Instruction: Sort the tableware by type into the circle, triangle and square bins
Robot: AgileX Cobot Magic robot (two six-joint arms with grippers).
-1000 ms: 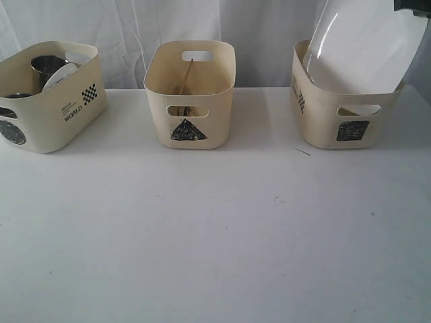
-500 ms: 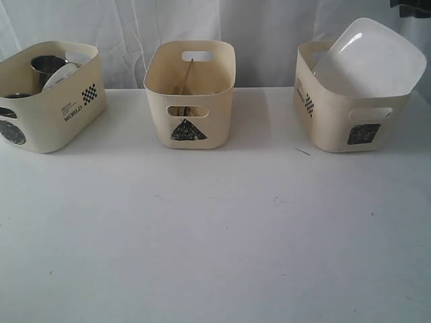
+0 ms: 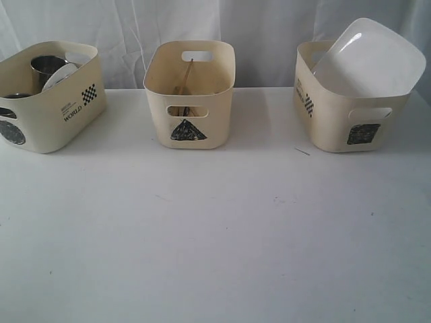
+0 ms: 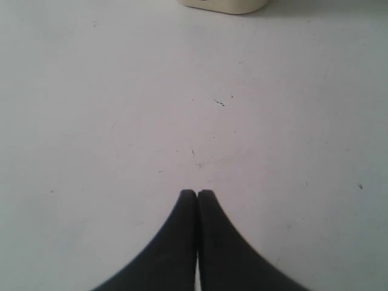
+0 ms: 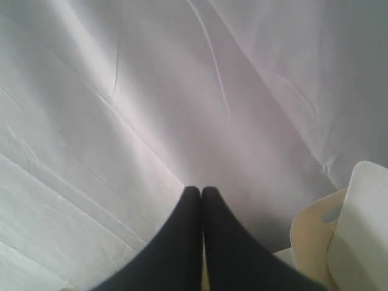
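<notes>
You appear to be at the end of the sort, or very near it. Nothing of the tableware lies loose on the white tabletop.

All three bins stand along the far edge:
- **Circle bin:** the cream plastic bin with the circle mark is at the far left corner. It holds a steel mug and the white round bowl leaning beside it. The rim of what looks like a second steel mug shows lower down.
- **Triangle bin:** the cream bin with the triangle mark is at the middle of the far edge. The thin wooden chopsticks lean against its back wall. You cannot tell whether the fork, spoon and knife are down inside, because the wall hides them.
- **Square bin:** the cream bin with the square mark is at the far right corner. The large white rounded-square plate is propped in it, tilted and rising well above the rim.

Both claws are closed on nothing. The left claw has its tips pressed together over bare tabletop. The right claw is likewise pinched shut and points at the backdrop, near the square bin and its plate.

What is left is probably only checking that the plate sits steady, since it leans high and could tip.

The tabletop is matte, lightly scuffed and speckled, with a small dark sliver in front of the square bin. A creased white curtain closes off the room behind the far edge.
</notes>
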